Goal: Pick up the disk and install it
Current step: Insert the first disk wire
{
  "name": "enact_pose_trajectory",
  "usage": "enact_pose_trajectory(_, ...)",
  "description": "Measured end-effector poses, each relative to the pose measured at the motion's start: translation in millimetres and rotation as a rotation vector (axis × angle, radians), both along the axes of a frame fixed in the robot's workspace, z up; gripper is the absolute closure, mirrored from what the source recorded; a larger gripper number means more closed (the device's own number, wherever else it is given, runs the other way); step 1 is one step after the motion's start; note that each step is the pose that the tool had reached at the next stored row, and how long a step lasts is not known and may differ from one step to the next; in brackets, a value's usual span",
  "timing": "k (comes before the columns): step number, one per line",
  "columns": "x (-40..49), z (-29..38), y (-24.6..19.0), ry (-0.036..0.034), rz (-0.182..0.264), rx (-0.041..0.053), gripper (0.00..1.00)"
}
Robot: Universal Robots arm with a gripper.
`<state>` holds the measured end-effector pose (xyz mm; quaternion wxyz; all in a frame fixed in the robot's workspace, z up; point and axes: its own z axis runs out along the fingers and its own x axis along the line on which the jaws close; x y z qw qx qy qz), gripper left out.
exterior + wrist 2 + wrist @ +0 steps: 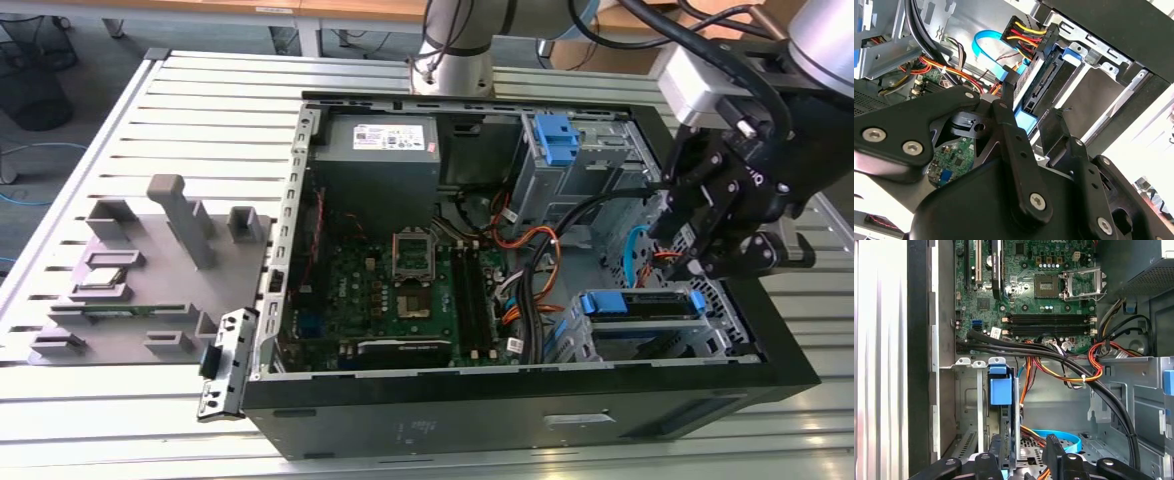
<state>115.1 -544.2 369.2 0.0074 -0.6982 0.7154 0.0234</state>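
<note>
1. While you are looking over the open computer case [534,388] on the bench [200,90], the disk [641,304] is sitting inside the drive cage [731,322] at the case's corner, on the exterior view's right, with its blue carrier showing on top
2. You are seeing the gripper [1029,102] hovering at that cage in the second wrist view; its fingers [1013,145] are standing spread and released, flanking the carrier's end, one just beside the blue plastic and the other apart from it
3. You are likely looking at a finished placement, with the disk slotted in; a wired connector [1030,36] is sitting at its far end, though you cannot tell whether the disk is fully seated
</note>
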Motion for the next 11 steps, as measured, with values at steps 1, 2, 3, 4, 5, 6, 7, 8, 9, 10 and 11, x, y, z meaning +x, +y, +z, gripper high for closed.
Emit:
enact_pose_trajectory(1, 0.4, -0.1, 0.0, 0.0, 0.0, 0.0, 0.52)
enact_pose_trajectory(2, 0.9, -0.1, 0.1, 0.0, 0.0, 0.0, 0.52)
enact_pose_trajectory(3, 1.4, -0.3, 0.1, 0.0, 0.0, -0.0001, 0.52)
enact_pose_trajectory(4, 1.7, -0.6, 0.3, 0.0, 0.0, 0.0001, 0.52)
enact_pose_trajectory(5, 2.2, -1.0, 0.6, 0.0, 0.0, 0.0002, 0.52)
enact_pose_trajectory(6, 2.8, -1.3, 1.1, 0.0, 0.0, 0.0, 0.52)
enact_pose_trajectory(7, 3.4, -1.8, 1.4, 0.0, 0.0, 0.0001, 0.52)
enact_pose_trajectory(8, 4.0, -2.2, 1.8, 0.0, 0.0, 0.0002, 0.52)
enact_pose_trajectory(9, 4.4, -2.6, 2.0, 0.0, 0.0, 0.0003, 0.52)
enact_pose_trajectory(10, 4.7, -2.8, 2.3, 0.0, 0.0, 0.0001, 0.52)
enact_pose_trajectory(11, 4.8, -2.9, 2.4, 0.0, 0.0, 0.0, 0.52)
